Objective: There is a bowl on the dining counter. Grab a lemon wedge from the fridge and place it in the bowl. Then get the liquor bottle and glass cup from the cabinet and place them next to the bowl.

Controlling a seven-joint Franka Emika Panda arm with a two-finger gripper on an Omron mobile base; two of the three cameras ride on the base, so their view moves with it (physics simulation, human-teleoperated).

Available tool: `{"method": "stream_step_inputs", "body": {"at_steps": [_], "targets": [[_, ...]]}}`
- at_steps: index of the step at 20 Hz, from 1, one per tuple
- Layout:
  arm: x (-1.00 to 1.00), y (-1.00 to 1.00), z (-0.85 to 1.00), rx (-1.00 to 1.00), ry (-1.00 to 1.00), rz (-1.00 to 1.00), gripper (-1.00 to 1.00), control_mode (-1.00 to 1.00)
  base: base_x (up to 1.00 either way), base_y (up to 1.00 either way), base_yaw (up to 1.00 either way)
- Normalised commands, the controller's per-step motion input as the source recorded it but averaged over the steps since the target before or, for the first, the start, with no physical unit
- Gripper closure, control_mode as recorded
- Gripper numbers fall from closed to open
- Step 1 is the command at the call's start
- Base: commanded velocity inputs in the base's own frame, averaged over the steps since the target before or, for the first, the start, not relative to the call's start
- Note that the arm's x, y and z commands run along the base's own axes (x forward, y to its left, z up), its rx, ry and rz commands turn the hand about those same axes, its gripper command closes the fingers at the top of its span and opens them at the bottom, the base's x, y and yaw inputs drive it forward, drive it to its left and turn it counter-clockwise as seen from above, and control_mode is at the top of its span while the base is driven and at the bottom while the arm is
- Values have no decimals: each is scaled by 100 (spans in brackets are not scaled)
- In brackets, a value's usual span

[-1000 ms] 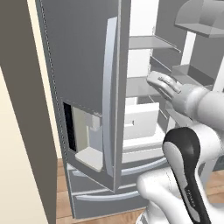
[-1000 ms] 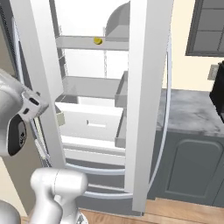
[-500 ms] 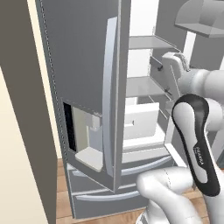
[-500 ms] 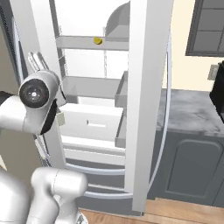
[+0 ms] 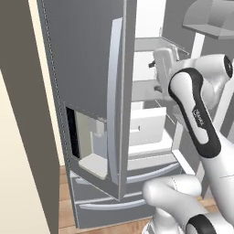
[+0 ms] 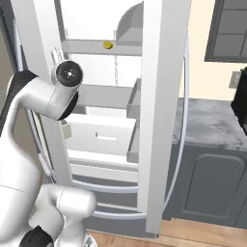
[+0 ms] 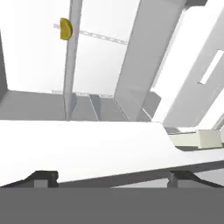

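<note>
Gripper [image 7: 111, 177]: you see jaws spread wide, nothing held.
Lemon wedge [image 6: 108, 45]: you find it on upper shelf of the open fridge [image 6: 164, 96].

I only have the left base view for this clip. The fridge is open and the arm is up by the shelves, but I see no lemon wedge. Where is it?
Observer: The lemon wedge lies on the upper shelf, seen in the right base view.
Operator: Is the gripper holding anything?
Observer: No. In the hand view the fingertips stand wide apart with nothing between them.
Operator: Is the wedge near the hand?
Observer: Not yet. In the hand view it sits far off, in the corner away from the fingertips, beyond a white shelf edge.
</note>
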Motion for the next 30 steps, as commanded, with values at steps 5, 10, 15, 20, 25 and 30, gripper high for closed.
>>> {"method": "stream_step_inputs", "body": {"at_steps": [5, 10, 15, 20, 25, 30], "targets": [[51, 38, -9, 11, 22, 14, -100, -100, 0, 0, 0], [17, 38, -14, 11, 5, 8, -100, -100, 0, 0, 0], [0, 51, -13, 7, 1, 8, -100, -100, 0, 0, 0], [0, 62, -10, 4, 2, 8, -100, -100, 0, 0, 0], [0, 68, -3, 2, 6, 11, -100, -100, 0, 0, 0], [0, 79, -2, 0, 9, 12, -100, -100, 0, 0, 0]]}}
